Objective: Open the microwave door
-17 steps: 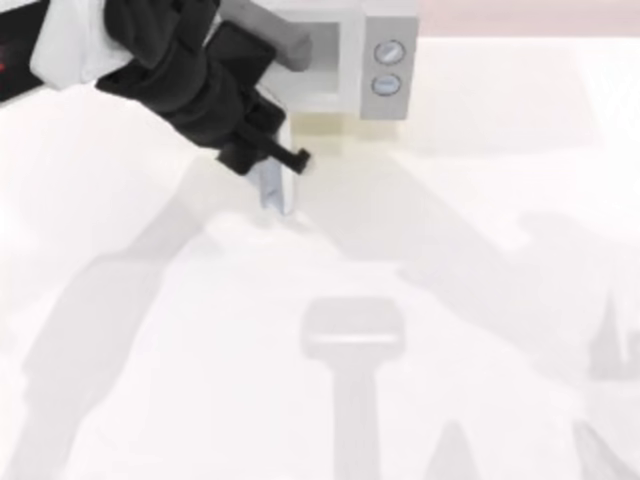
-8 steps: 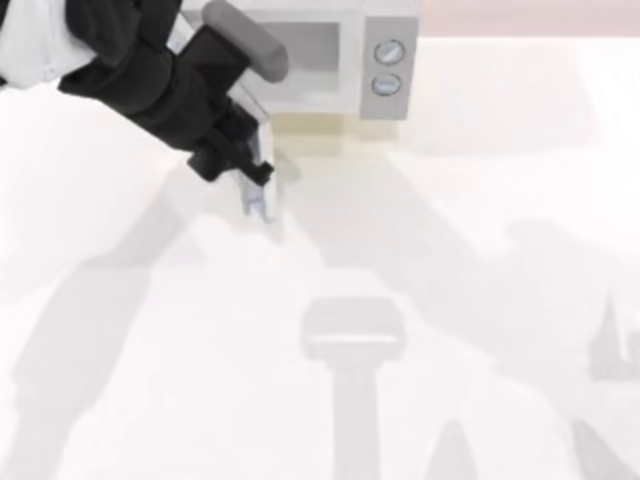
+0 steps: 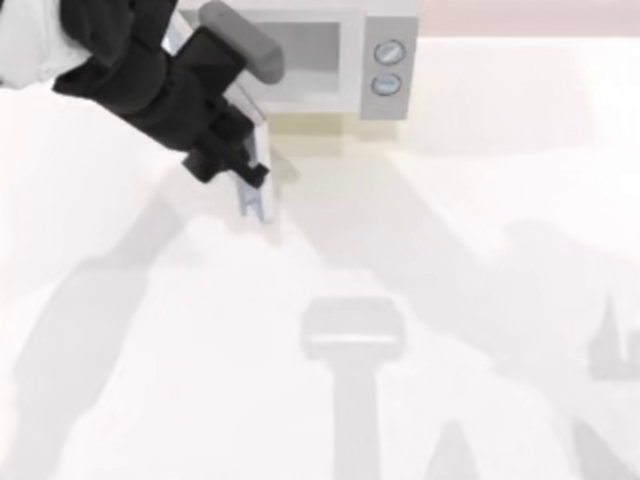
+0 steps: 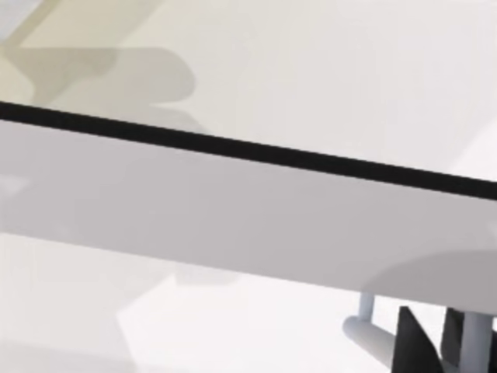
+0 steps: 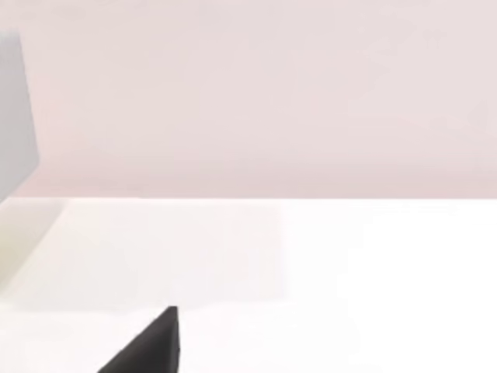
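The microwave (image 3: pixel 330 55) sits at the surface's (image 3: pixel 480 300) far edge. Its microwave door (image 3: pixel 258 160) has swung further toward the left edge over the last second, baring the pale cavity. The left pincer (image 3: pixel 250 180) stays clamped on the handle (image 4: pixel 373 338); the opening looks nearly complete.

Your left arm (image 3: pixel 120 70) reaches in from the top view's upper left, its black wrist angled down and to the right. The left gripper (image 3: pixel 250 180) hangs at its tip, fingers clamped on the door's handle. Your right arm is out of the top view.
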